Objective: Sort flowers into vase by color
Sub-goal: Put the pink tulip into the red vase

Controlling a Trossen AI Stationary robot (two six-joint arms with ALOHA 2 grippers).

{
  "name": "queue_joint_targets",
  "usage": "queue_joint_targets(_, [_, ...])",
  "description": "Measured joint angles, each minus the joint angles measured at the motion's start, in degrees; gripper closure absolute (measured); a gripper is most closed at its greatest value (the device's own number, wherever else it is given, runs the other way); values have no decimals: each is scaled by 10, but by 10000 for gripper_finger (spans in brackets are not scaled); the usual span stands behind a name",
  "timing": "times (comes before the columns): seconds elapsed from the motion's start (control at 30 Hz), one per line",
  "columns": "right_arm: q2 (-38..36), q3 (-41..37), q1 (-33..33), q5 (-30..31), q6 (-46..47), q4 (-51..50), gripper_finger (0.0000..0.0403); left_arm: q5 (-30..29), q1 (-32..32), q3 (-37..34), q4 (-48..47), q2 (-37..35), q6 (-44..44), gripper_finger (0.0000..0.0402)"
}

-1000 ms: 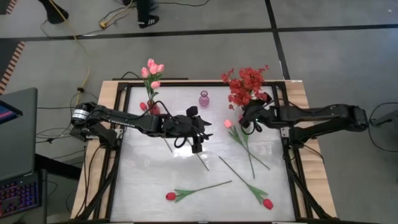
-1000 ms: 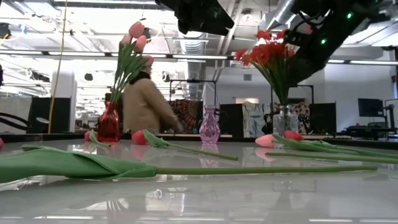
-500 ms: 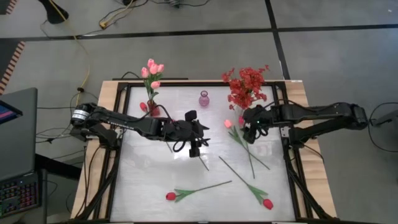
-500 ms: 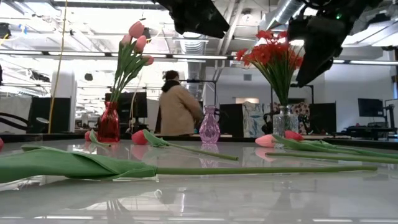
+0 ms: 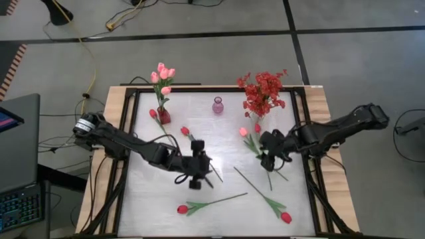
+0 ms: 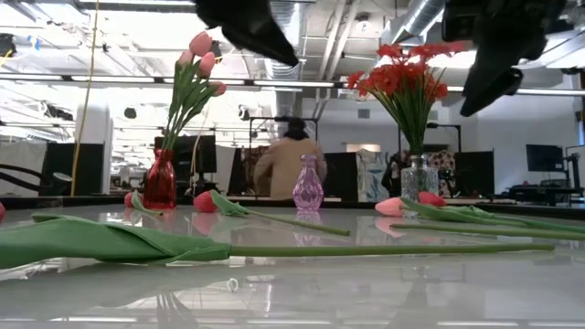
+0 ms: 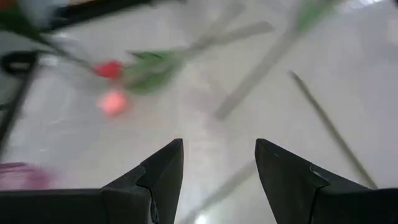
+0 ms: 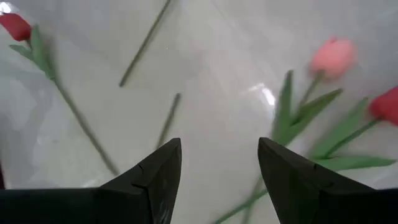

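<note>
My left gripper (image 5: 195, 180) hangs over the middle of the white table (image 5: 153, 199), fingers apart with nothing between them; in its wrist view tabletop and blurred stems, leaves and red and pink blooms show past the tips. My right gripper (image 5: 266, 161) hangs over the right half of the table, directly above the stems of the pink tulip (image 5: 244, 132) and the red tulip (image 5: 257, 127) lying there; its fingers are partly open and empty as well. From that wrist the pink tulip (image 8: 333, 56) lies just beside a red bloom at the frame edge, leaves overlapping. Flowers already placed: a bunch of pink tulips (image 5: 162, 76) stands upright in the red vase (image 5: 163, 117) at the back left; the spray of small red blossoms (image 5: 263, 91) stands in the clear vase (image 6: 419, 175) at the back right. The small purple vase (image 5: 218, 105) between them holds nothing. Flowers loose on the table: a red tulip (image 5: 185, 131) near the centre, its stem running toward my left gripper; one red tulip (image 5: 182, 209) at the front left; one red tulip (image 5: 286, 217) at the front right. A person (image 6: 289, 163) shows in the room behind the table.
</note>
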Motion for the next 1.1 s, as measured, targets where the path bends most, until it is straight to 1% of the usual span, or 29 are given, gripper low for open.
queue_joint_targets(0.1, [23,0,50,14,57,22,163,50,-11,-21,14,0,-4,213])
queue_joint_targets(0.17, [45,0,82,15,100,32,163,70,-14,-40,25,0,-19,216])
queue_joint_targets(0.37, [125,0,158,19,231,59,163,76,-29,-86,32,-5,-48,227])
queue_joint_targets(0.5, [172,0,183,20,277,60,164,76,-35,-123,64,-28,-61,232])
queue_joint_targets(0.57, [191,0,183,32,281,60,164,75,-36,-139,85,-46,-69,232])
queue_joint_targets(0.67, [214,0,169,68,271,62,164,72,-39,-170,100,-83,-76,232])
queue_joint_targets(0.8, [243,0,129,81,228,62,164,69,-43,-214,141,-149,-86,232])
queue_joint_targets(0.87, [253,0,104,89,206,64,164,58,-45,-240,163,-181,-94,232])
queue_joint_targets(1.0, [257,0,64,116,174,62,164,30,-50,-298,209,-244,-126,232])
queue_joint_targets(1.1, [244,0,46,123,169,55,164,27,-54,-339,231,-280,-158,233])
